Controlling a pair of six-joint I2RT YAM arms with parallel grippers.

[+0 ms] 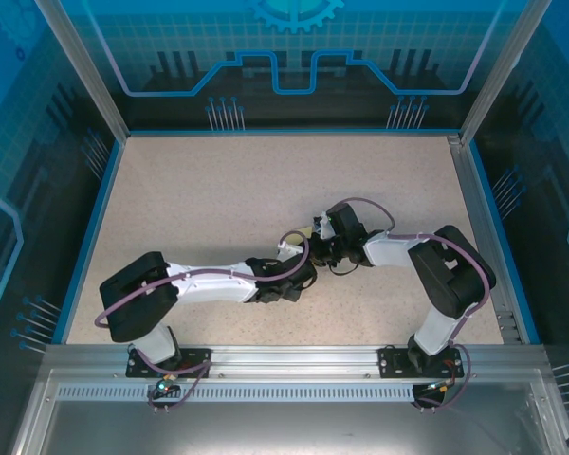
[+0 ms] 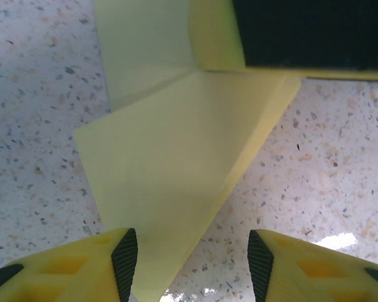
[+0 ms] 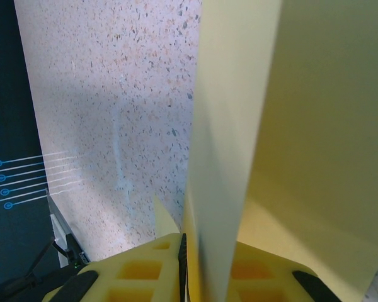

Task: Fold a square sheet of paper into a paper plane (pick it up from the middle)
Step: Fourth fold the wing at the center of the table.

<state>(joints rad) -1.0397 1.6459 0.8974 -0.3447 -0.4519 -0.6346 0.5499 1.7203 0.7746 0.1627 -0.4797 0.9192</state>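
Note:
The paper plane point(image 2: 170, 163) is a folded yellow sheet with flaps and a centre crease, hanging just above the speckled table point(image 1: 218, 190). My right gripper point(image 3: 201, 251) is shut on its crease, and the paper point(image 3: 315, 126) rises steeply from between the fingers. One right finger point(image 2: 302, 31) shows at the top of the left wrist view, clamping the far end. My left gripper point(image 2: 192, 261) is open, its jaws standing on either side of the plane's near tip, which lies close to the left pad point(image 2: 125, 264). From above, both grippers meet mid-table around the paper point(image 1: 306, 230).
Blue rails point(image 1: 104, 209) and glass walls close the table in on three sides. An aluminium rail point(image 1: 284, 360) with both arm bases runs along the near edge. Purple cables loop over each arm. Bare speckled surface lies around the grippers.

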